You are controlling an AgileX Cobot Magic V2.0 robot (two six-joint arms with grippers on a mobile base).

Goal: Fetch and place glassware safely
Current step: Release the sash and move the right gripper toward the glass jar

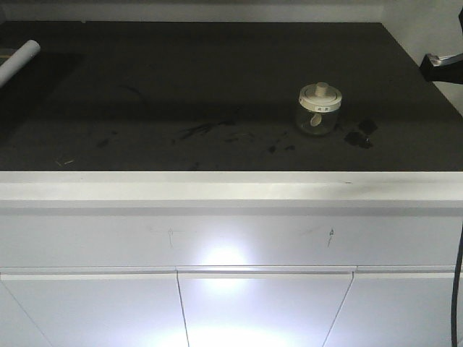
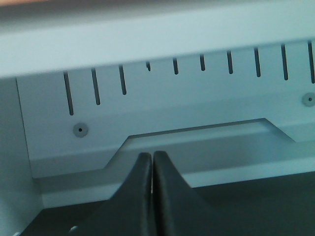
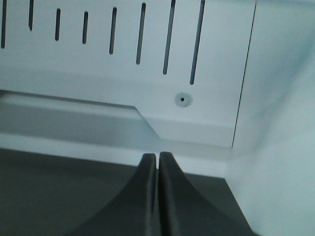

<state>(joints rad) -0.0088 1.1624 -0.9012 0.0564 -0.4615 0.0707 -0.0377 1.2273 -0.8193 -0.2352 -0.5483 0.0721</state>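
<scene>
The glassware (image 1: 319, 108), a squat clear jar with a cream-white knobbed lid, stands upright on the dark countertop (image 1: 217, 87), right of centre. Neither wrist view shows it. In the left wrist view my left gripper (image 2: 152, 155) is shut, its fingers pressed together with nothing between them, pointing at a slotted white back wall (image 2: 172, 108). My right gripper (image 3: 157, 156) is likewise shut and holds nothing, well above the dark surface near the back right corner. At the right edge of the front view a dark part of an arm (image 1: 440, 66) shows, well apart from the jar.
A white cylindrical tube (image 1: 18, 61) lies at the far left of the counter. Dark smudges (image 1: 360, 134) mark the surface beside the jar. A white side wall (image 3: 280, 147) rises close on the right of the right gripper. White cabinet fronts (image 1: 231, 303) lie below the counter's front edge.
</scene>
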